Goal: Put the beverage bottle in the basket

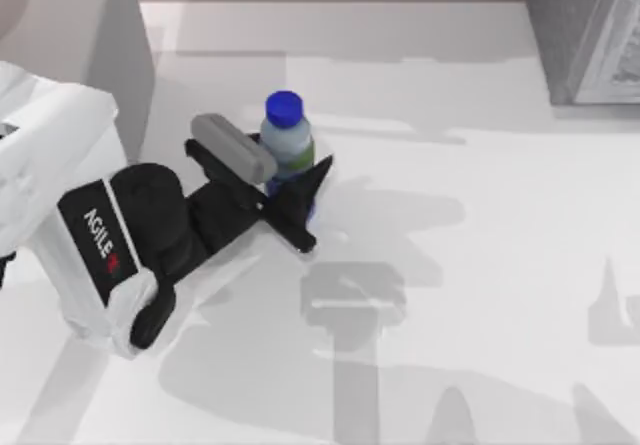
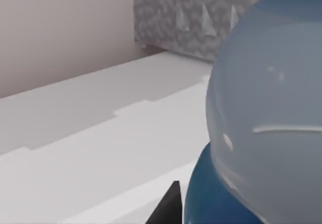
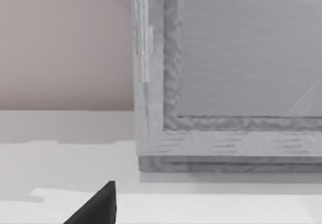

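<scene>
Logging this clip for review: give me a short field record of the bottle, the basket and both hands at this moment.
bottle: beverage bottle upright on the table, left of centre
left hand: left hand around the bottle's lower part; closure cannot be told
basket: grey basket at the far right corner, apart from the bottle
right hand: a dark fingertip facing the basket
task state: bottle not yet in basket

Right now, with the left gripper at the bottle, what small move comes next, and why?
Probably close the left gripper on the blue-capped plastic beverage bottle: its black fingers flank the upright bottle's lower body, while the grey basket sits far off at the table's right rear.
</scene>
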`<state>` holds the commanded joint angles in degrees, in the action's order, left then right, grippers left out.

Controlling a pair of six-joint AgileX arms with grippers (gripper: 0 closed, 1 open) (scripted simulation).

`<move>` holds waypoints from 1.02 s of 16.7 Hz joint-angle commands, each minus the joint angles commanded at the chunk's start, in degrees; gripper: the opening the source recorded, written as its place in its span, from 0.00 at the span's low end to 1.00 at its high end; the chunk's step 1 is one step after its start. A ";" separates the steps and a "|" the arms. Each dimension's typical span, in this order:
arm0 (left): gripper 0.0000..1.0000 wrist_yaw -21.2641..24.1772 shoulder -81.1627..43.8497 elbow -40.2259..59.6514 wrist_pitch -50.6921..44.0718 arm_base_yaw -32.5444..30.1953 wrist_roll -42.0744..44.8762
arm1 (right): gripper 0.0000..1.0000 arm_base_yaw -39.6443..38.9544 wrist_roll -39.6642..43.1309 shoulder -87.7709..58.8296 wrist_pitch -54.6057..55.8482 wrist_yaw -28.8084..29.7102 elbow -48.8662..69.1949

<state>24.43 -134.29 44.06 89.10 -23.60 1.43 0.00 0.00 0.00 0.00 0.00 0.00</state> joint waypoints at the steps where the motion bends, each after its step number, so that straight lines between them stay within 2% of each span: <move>1: 0.00 1.12 1.07 -0.34 -1.06 0.51 0.08 | 1.00 0.00 0.00 0.00 0.00 0.00 0.00; 4: 0.00 7.12 7.53 -2.46 -7.34 4.31 0.33 | 1.00 0.00 0.00 0.00 0.00 0.00 0.00; 7: 0.00 13.34 18.52 -5.19 -16.39 10.71 0.68 | 1.00 0.00 0.00 0.00 0.00 0.00 0.00; 12: 0.00 20.45 39.27 -7.90 -29.31 22.63 2.19 | 1.00 0.00 0.00 0.00 0.00 0.00 0.00; 17: 0.00 30.36 52.63 -12.87 -42.44 30.97 2.63 | 1.00 0.00 0.00 0.00 0.00 0.00 0.00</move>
<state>54.79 -81.66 31.19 46.66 7.36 4.05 0.00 0.00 0.00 0.00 0.00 0.00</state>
